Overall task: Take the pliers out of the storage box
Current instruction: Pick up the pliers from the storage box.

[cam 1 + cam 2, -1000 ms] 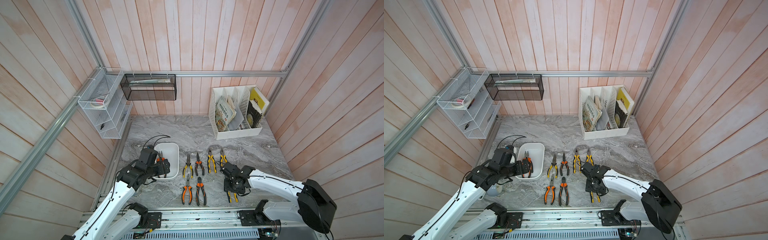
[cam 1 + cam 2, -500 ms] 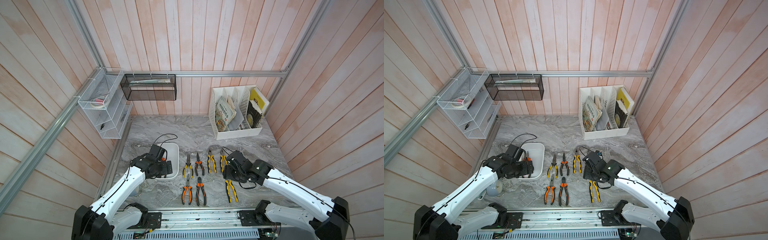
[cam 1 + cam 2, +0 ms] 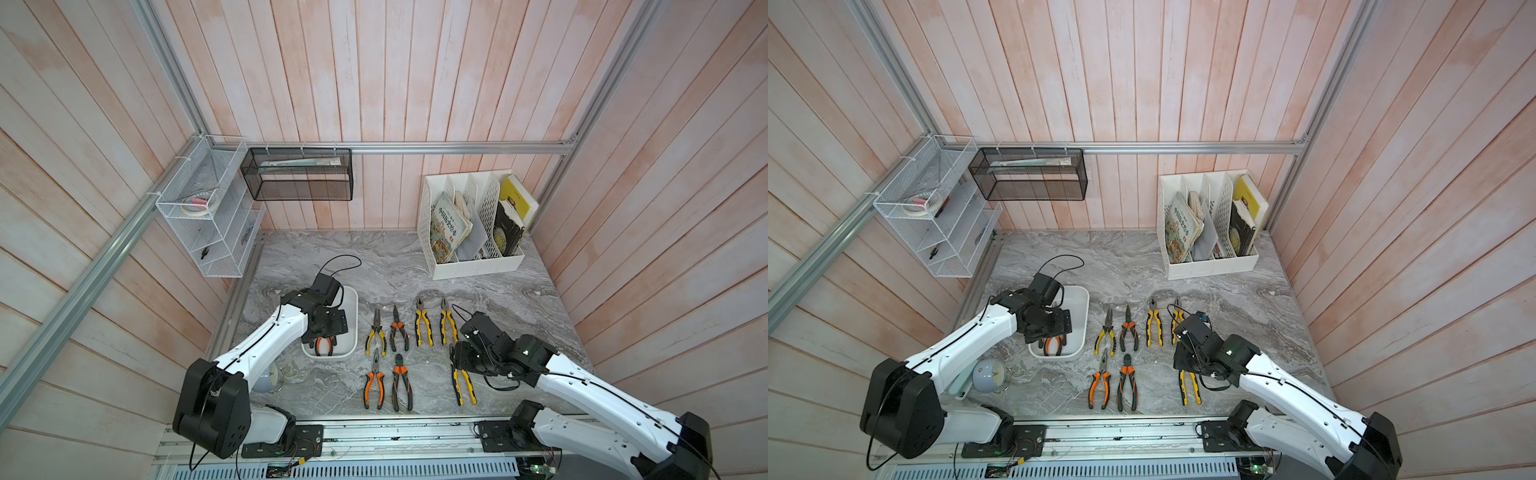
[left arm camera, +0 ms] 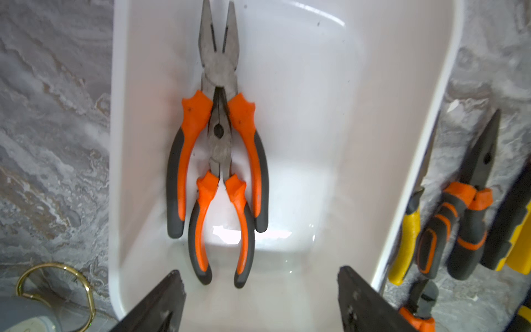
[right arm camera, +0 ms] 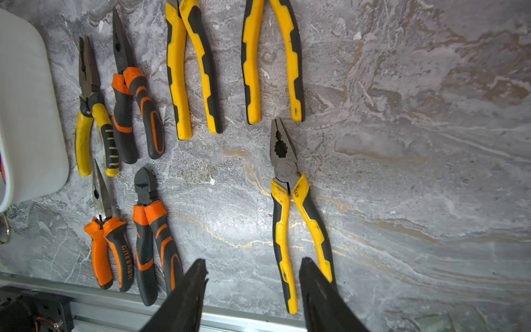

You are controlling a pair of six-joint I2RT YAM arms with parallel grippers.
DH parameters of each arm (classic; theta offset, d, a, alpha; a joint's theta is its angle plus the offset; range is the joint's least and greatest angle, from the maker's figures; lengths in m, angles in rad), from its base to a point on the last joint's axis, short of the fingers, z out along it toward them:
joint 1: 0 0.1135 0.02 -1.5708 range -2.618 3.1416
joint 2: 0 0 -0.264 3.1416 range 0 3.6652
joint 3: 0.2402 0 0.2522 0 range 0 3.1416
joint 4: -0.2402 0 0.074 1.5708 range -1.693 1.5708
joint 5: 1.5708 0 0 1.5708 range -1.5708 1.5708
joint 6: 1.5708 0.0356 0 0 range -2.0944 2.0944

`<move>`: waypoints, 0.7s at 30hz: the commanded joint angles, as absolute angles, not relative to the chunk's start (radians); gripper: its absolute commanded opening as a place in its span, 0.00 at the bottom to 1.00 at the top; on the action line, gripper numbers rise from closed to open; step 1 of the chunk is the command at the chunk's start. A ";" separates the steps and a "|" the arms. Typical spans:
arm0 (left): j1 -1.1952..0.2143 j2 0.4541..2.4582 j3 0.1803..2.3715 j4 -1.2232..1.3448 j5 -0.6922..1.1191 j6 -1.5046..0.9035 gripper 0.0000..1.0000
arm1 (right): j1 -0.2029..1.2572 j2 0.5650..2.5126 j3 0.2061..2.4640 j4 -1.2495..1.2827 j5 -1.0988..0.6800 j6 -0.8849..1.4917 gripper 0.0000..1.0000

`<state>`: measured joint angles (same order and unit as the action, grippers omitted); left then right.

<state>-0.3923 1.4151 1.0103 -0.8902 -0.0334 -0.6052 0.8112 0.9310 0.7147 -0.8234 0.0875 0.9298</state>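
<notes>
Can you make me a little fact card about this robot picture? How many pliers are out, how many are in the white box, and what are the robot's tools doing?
In the storage box: two orange-and-black pliers, the smaller tucked between the bigger one's handles
On the table: seven pliers, laid in rows
Left tool: open, over the box, holding nothing
Right tool: open, over the table by a yellow-handled pair, holding nothing

Bright, soft, even from overhead; faint shadows. White glare on the storage box [image 4: 301, 201] floor. Smeared at wrist-view edges; sharp in both top views.
</notes>
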 commanded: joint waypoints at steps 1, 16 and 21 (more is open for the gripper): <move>-0.381 1.492 1.051 -0.879 -0.040 -0.637 0.77 | 0.815 0.914 0.700 -0.802 0.079 0.905 0.53; -0.353 1.687 1.122 -0.797 -0.022 -0.733 0.56 | 0.816 0.849 0.630 -0.782 0.060 0.880 0.46; -0.353 1.759 1.143 -0.786 -0.022 -0.741 0.49 | 0.815 0.861 0.623 -0.760 0.057 0.872 0.45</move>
